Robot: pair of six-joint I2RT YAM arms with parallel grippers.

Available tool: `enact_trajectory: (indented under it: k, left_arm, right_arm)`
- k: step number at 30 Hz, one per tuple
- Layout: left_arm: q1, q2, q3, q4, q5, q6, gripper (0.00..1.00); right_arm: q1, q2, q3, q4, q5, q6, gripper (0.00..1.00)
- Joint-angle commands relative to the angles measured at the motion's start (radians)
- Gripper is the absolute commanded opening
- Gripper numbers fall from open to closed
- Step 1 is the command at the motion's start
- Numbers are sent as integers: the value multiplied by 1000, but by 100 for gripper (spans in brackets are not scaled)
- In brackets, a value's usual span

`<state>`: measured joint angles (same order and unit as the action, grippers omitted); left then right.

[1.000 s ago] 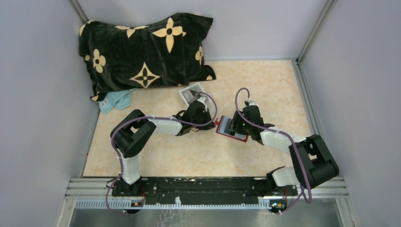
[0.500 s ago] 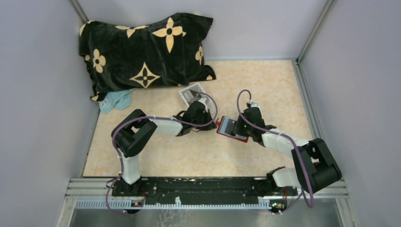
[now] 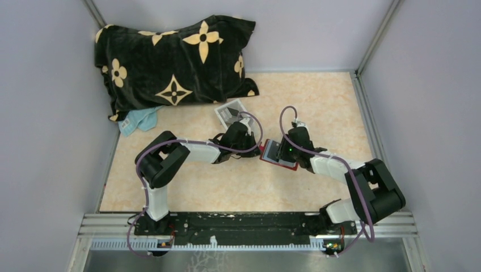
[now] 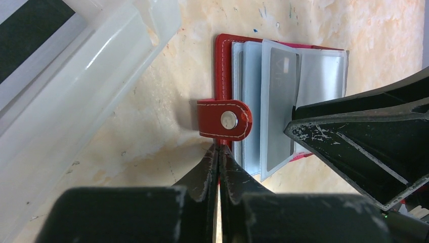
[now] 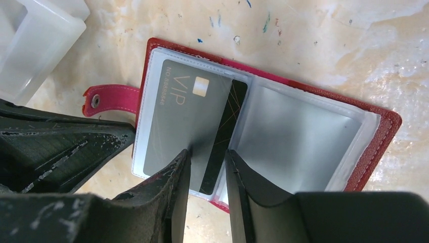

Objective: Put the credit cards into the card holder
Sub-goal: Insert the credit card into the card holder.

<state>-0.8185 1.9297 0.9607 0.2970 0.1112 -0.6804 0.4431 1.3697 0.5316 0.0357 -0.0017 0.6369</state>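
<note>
The flat red card holder (image 5: 380, 132) with clear plastic sleeves (image 5: 298, 136) is lying open on the beige marbled counter (image 3: 317, 107) between the two arms, just beside a white translucent plastic tray (image 4: 76, 66). A thin grey plastic card (image 5: 177, 121) is resting in the sleeve nearest the red snap strap (image 4: 225, 119), with a dark strip (image 5: 225, 126) showing along its far side. The left hand (image 4: 218, 152) is pressed together, its tips meeting at the strap's edge, seemingly pinning the card holder; whether it is pinching the strap I cannot tell. The right hand (image 5: 207, 164) is standing partly apart, clamped on nothing visible, its fingers (image 5: 177, 174) bearing on the grey card's near edge. The step in hand looks like seating this card fully. To do it well, the right hand should be pushing low and flat along the sleeve's length and holding the card square to the mouth so no corner is catching. It should be pressing lightly so the thin plastic is not buckling, while the left hand is holding the card holder against sliding. As for writing, the grey card is showing "VIP" beside a gold chip, and under it "NO." with digits too small to read. No brand is showing on the card holder.
</note>
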Motion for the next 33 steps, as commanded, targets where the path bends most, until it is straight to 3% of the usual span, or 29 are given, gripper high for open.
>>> enact_trajectory:
  k: [1,20,33]
  left_arm:
    - [-26,113,-74,-296,-13,42,6]
    - [-34,100,-85,-300,-26,33,5]
    - [-34,-37,-97,-373,-123,5,25]
  right_arm:
    - [33,14,54,28,-1,19,32]
    - [101,42,123,5,27,22,35]
    - [102,-88,168,-148,145,-56,47]
